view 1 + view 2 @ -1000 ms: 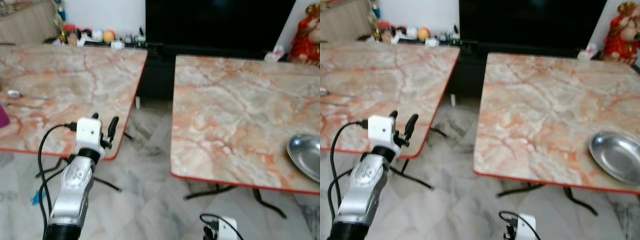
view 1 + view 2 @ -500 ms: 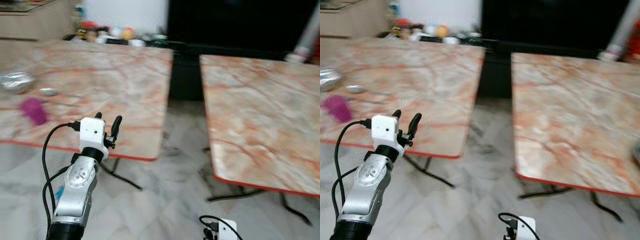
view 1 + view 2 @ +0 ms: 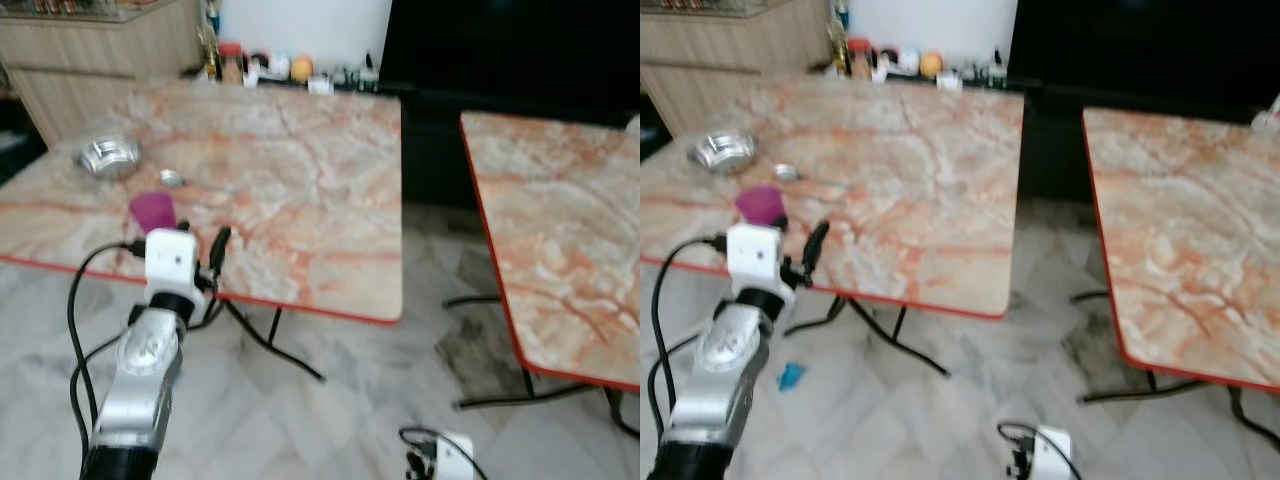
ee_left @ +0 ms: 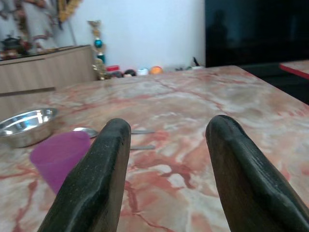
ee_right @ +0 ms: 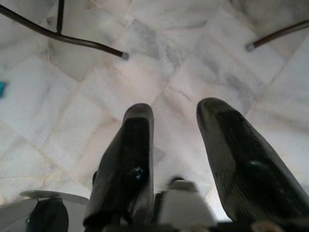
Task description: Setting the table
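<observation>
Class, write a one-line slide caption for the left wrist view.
Open left gripper held at the marble table, facing a purple cup, steel bowl and spoon.

Camera has swung left: steel bowl (image 3: 108,156) and purple cup (image 3: 152,211) entered at 10 o'clock on the left worktop (image 3: 300,190); right plate gone.

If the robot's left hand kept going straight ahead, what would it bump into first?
Probably the purple cup: the open left hand points low across the marble table, with the cup just off its line. Past it lie a spoon and steel bowl. Depth is uncertain.
</observation>
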`<state>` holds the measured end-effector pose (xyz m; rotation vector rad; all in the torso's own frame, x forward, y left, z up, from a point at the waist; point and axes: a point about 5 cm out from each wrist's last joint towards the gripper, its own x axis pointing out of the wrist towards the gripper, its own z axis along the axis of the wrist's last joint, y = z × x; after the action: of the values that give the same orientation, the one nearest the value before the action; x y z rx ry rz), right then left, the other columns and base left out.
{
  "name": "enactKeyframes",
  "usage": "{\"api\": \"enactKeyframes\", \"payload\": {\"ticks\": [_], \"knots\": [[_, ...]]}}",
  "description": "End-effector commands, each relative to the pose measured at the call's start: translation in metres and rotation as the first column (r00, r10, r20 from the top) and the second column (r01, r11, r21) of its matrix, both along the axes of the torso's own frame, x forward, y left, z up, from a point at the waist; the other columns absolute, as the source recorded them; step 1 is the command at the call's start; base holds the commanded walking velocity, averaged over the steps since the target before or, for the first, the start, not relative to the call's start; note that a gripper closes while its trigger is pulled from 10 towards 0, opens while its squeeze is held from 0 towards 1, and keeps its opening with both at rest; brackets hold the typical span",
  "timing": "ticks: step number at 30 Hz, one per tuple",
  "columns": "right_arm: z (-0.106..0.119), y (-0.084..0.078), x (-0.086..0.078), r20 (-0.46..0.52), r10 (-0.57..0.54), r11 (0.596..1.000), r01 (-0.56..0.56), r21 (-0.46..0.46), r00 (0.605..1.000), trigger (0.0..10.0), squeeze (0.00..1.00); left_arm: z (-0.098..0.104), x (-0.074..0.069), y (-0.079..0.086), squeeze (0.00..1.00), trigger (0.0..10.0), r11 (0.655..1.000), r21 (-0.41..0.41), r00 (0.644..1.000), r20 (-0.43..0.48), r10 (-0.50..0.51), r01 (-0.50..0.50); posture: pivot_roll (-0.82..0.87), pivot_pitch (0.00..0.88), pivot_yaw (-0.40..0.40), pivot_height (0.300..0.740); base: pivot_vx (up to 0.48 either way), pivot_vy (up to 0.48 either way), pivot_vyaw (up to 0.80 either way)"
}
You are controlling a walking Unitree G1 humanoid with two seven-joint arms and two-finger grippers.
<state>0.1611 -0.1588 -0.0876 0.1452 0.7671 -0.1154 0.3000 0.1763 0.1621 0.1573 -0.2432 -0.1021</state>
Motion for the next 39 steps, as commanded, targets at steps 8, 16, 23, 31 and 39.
{"api": "enactKeyframes", "payload": {"ticks": [8,16,23,31,39], "knots": [[-0.0011,-0.0090,-0.0051,-0.005,-0.020,1.000,0.020,-0.020,1.000,10.0,0.00,0.0062,0.0011,-0.0089,0.00,10.0,1.000,-0.003,0.999,0.023,-0.030,0.030,0.14,0.000,-0.032,0.740,0.000,0.360,0.00],[-0.0010,-0.0076,-0.0052,-0.001,-0.003,1.000,0.003,-0.022,1.000,10.0,0.00,0.0079,0.0019,-0.0079,0.00,10.0,1.000,-0.003,0.999,0.027,-0.027,0.027,0.14,0.000,-0.032,0.740,0.000,0.360,0.00],[-0.0009,-0.0070,-0.0050,-0.001,-0.002,1.000,0.002,-0.020,1.000,10.0,0.00,0.0095,0.0024,-0.0068,0.00,10.0,1.000,0.001,0.999,0.034,-0.025,0.025,0.14,0.000,-0.029,0.740,0.000,0.357,0.00],[-0.0013,-0.0068,-0.0056,-0.003,-0.001,1.000,0.001,-0.020,1.000,10.0,0.00,0.0099,0.0025,-0.0057,0.00,10.0,1.000,0.002,0.999,0.035,-0.024,0.024,0.14,0.000,-0.027,0.740,0.000,0.360,0.00],[-0.0013,-0.0076,-0.0056,-0.006,-0.002,1.000,0.002,-0.023,1.000,10.0,0.00,0.0084,0.0029,-0.0055,0.00,10.0,1.000,0.000,0.999,0.028,-0.024,0.024,0.14,0.000,-0.031,0.740,0.000,0.359,0.00]]}}
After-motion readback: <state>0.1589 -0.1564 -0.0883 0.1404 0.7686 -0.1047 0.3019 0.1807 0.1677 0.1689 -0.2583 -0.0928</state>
